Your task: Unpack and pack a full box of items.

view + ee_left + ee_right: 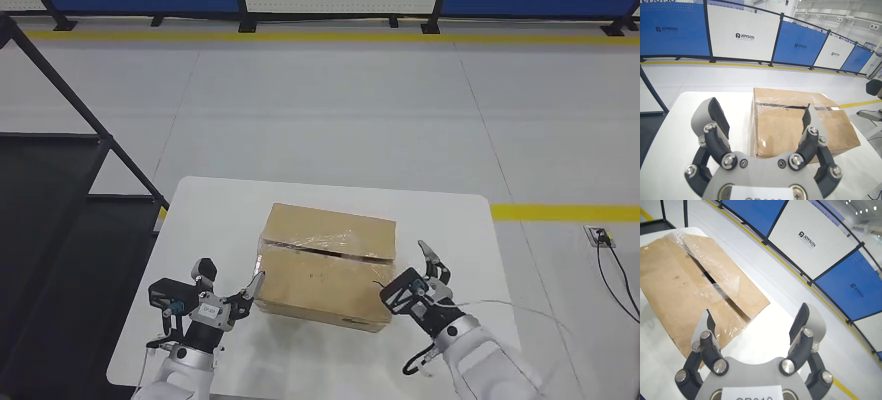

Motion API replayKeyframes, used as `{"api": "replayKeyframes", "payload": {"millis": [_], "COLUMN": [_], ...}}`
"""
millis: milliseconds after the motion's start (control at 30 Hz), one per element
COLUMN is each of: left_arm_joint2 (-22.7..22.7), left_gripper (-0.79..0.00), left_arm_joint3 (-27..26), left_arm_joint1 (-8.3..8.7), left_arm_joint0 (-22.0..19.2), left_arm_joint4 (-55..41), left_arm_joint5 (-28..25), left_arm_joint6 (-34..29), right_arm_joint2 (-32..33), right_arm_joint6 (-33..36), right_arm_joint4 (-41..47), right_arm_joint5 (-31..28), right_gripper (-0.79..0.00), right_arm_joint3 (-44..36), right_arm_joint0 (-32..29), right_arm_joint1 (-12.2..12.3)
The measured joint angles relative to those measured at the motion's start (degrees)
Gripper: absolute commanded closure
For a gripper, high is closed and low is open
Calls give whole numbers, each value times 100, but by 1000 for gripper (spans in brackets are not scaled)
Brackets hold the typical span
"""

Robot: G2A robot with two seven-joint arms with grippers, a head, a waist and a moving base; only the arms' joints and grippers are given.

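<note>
Two tools, both spread wide, nothing held. Brown cardboard box (325, 265) (780, 128) (677, 285) sits about mid white rounded-corner worktop (220, 210) (677, 132), turned a bit askew to its edges. Box flaps down, dark slit showing along the seam between them, crinkled clear tape (330, 243) (772, 100) (715, 275) across the seam, partly lifted on the right wrist view. Left tool (232, 280) (761, 106) at the box's near left corner, one finger (810, 117) over the box top edge, the other finger (717, 115) over bare worktop; contact with the box cannot be told. Right tool (412, 270) (755, 308) at the box's near right corner, one finger (709, 321) in front of the box side, the other (800, 319) over bare worktop, contact also unclear. Blue and white fence panels (744, 34) (810, 241) stand behind the worktop, yellow floor line (560, 212) (772, 66) runs along the floor, black metal frame (60, 90) off to the left side.
</note>
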Motion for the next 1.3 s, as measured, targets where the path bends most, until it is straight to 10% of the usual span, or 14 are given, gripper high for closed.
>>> {"api": "replayKeyframes", "payload": {"millis": [133, 467, 767, 1100, 1300], "left_arm_joint2": [3, -371, -489, -495, -497], "left_gripper": [-785, -785, -785, -785, -785], "left_arm_joint3": [1, -49, -26, -31, -21], "left_arm_joint1": [0, 43, 80, 113, 130], "left_arm_joint0": [-2, 15, 114, 137, 154], "left_arm_joint4": [-11, -795, -954, -997, -1013], "left_arm_joint5": [-2, -23, -14, 34, 76], "left_arm_joint6": [0, 42, 139, 197, 244], "right_arm_joint2": [-50, -1937, -2506, -2785, -2772], "right_arm_joint6": [-35, 1329, 1594, 1955, 1930], "right_arm_joint4": [192, -4146, -4884, -5167, -5227], "right_arm_joint5": [-109, -94, -528, -558, -547], "right_gripper": [-785, -785, -776, -634, -379], "right_arm_joint3": [178, 512, 948, 1242, 1355], "right_arm_joint0": [164, 982, 1422, 1650, 1669], "right_arm_joint1": [-4, -302, -575, -873, -996]}}
